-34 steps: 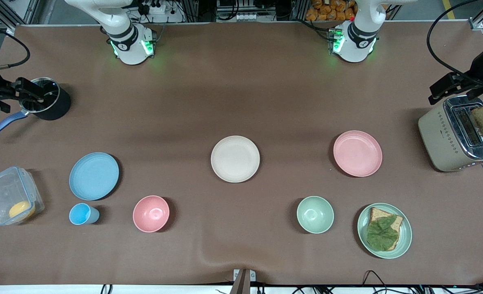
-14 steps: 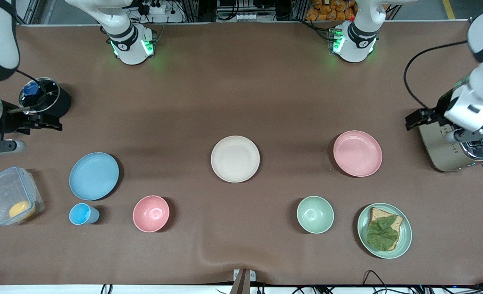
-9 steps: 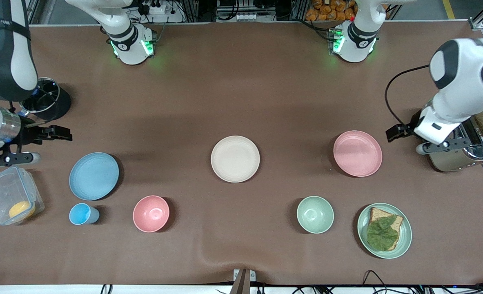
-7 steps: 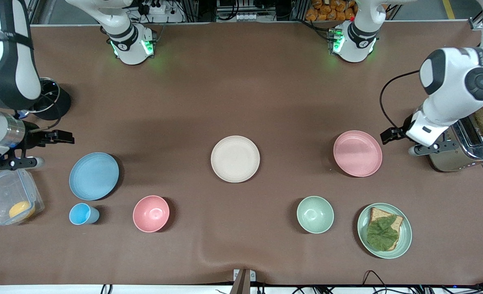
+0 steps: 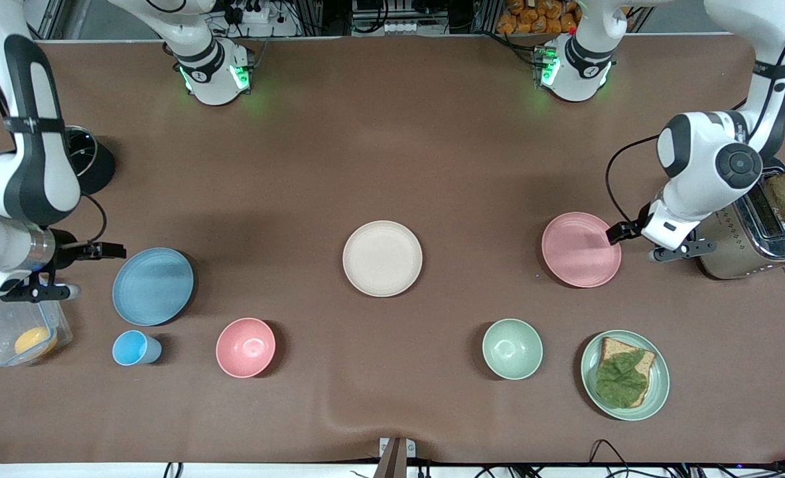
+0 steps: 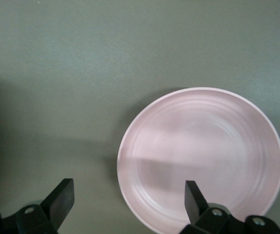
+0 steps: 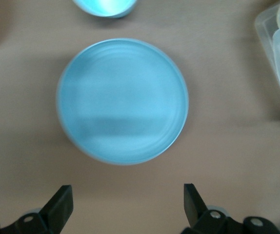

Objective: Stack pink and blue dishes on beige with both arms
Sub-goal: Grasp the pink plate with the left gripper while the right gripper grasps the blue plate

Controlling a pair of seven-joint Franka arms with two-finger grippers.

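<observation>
left gripper (image 5: 616, 232): fingers spread, over pink plate (image 5: 581, 249) rim, toaster-side edge
right gripper (image 5: 115, 251): fingers spread, beside blue plate (image 5: 152, 286)
goal: beige plate (image 5: 382, 258), between both

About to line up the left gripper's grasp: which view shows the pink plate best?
The left wrist view: the pink plate is large at its lower right, rim sharp, just ahead of the open left gripper. The front view shows it whole but small. The right wrist view misses it.
</observation>
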